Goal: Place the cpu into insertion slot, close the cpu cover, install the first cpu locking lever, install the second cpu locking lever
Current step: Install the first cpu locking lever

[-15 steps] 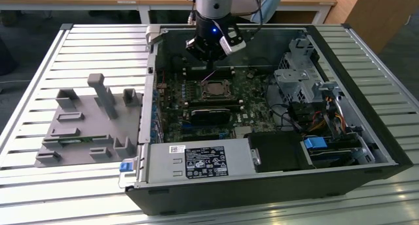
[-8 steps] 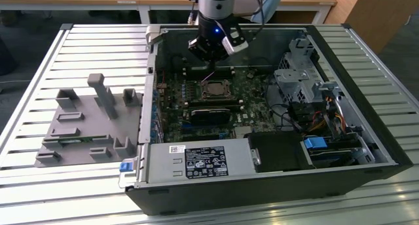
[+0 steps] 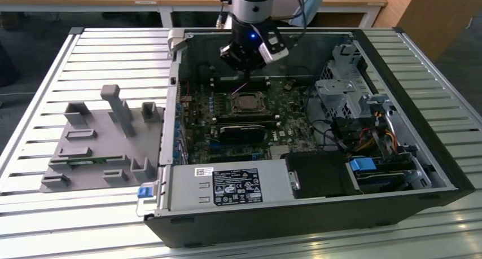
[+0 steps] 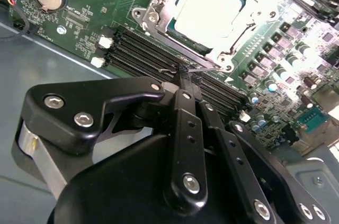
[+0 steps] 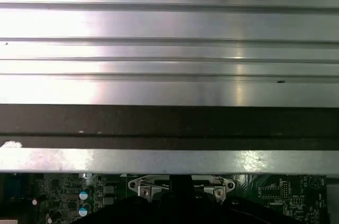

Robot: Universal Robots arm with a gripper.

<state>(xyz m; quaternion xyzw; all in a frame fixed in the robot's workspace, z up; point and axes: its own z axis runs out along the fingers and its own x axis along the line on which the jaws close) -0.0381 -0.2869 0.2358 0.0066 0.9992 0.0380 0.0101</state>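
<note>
The cpu [image 4: 209,9] lies flat in the insertion slot [image 3: 247,104], its pale metal top showing through the window of the cpu cover [image 4: 159,7], which lies down over it. My gripper [image 4: 183,74] is shut, fingertips together just beside the socket. They touch a thin wire locking lever [image 4: 204,68] that runs along the socket's edge next to the memory slots. I cannot tell whether the wire is pinched or just pressed. In the exterior view the gripper [image 3: 245,73] hangs over the board just behind the socket, with the thin lever [image 3: 239,90] slanting up toward it.
The open computer case [image 3: 444,174] lies on a slatted metal table [image 3: 45,225]. A white-labelled grey box [image 3: 229,187] sits at its front, drive cages and cables [image 3: 350,101] on the exterior view's right. A grey fixture [image 3: 98,140] stands outside on the left. Memory slots [image 4: 143,54] flank the socket.
</note>
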